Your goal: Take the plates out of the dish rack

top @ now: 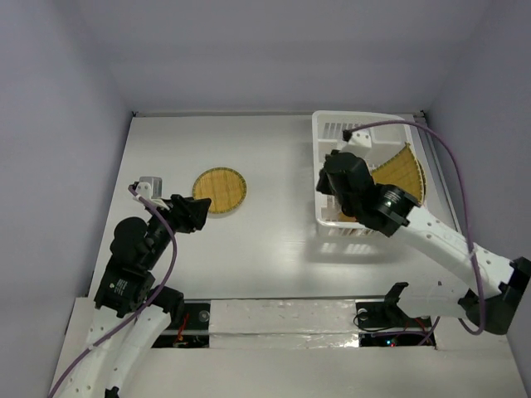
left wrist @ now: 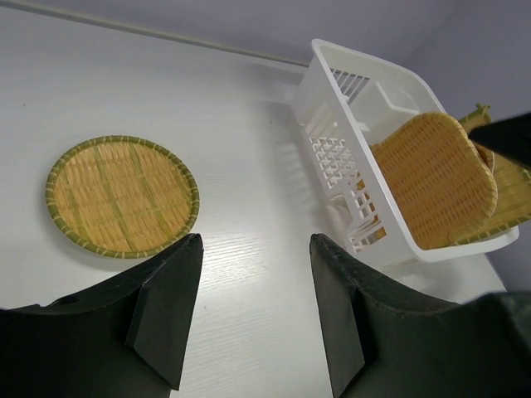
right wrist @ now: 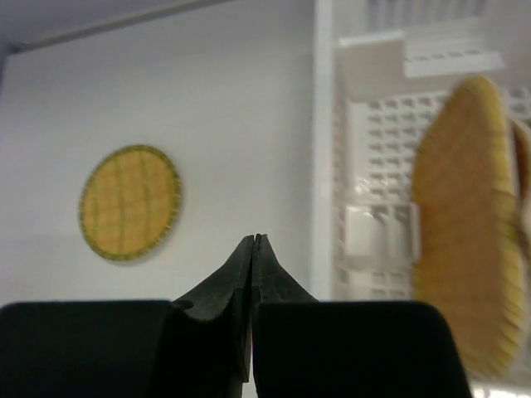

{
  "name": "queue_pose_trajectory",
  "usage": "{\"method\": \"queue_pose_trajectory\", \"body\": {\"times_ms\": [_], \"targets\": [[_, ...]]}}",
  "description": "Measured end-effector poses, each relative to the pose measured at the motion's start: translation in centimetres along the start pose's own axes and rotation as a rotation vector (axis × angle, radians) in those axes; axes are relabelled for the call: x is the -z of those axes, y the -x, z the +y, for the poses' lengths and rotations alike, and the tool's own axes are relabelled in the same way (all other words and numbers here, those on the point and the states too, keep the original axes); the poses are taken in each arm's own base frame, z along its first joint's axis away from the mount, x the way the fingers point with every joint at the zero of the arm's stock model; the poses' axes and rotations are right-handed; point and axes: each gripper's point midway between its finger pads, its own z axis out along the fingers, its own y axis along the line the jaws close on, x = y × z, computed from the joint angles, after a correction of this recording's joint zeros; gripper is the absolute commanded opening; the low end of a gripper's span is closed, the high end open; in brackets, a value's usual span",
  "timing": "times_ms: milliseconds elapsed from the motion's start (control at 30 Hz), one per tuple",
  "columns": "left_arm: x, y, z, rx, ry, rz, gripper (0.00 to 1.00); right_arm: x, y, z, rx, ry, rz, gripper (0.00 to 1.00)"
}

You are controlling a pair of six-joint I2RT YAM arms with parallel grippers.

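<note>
A small round woven plate (top: pixel 220 191) (left wrist: pixel 122 196) (right wrist: pixel 130 202) lies flat on the white table. My left gripper (top: pixel 202 213) (left wrist: pixel 255 238) hovers just beside its near left edge, open and empty. The white dish rack (top: pixel 332 120) (left wrist: pixel 365 58) (right wrist: pixel 323 124) stands at the back right. A rounded-square plate (left wrist: pixel 436 178) (right wrist: pixel 465 215) leans on edge inside it, and a larger plate (left wrist: pixel 514 195) shows partly behind. My right gripper (top: pixel 328 178) (right wrist: pixel 255 237) is shut on nothing, above the rack's left wall.
Grey walls close in the table at the back and on both sides. A purple cable (top: pixel 452 157) arches over the rack's right side. A shiny metal strip (top: pixel 282 315) runs along the near edge between the arm bases.
</note>
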Motion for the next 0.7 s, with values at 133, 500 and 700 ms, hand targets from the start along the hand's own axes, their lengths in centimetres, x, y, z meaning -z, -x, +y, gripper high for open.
{"method": "queue_pose_trajectory", "body": {"times_ms": [133, 500, 700], "targets": [[0.1, 0.1, -0.1, 0.000, -0.004, -0.004, 0.51, 2.6, -2.7, -5.3, 0.035, -0.121, 0.078, 0.09], [0.3, 0.2, -0.3, -0.001, -0.013, -0.011, 0.51, 7.4, -4.6, -11.5, -0.035, -0.227, 0.126, 0.40], [0.3, 0.2, -0.3, -0.001, -0.016, -0.011, 0.51, 7.2, -5.5, -12.3, -0.024, -0.265, 0.140, 0.41]]}}
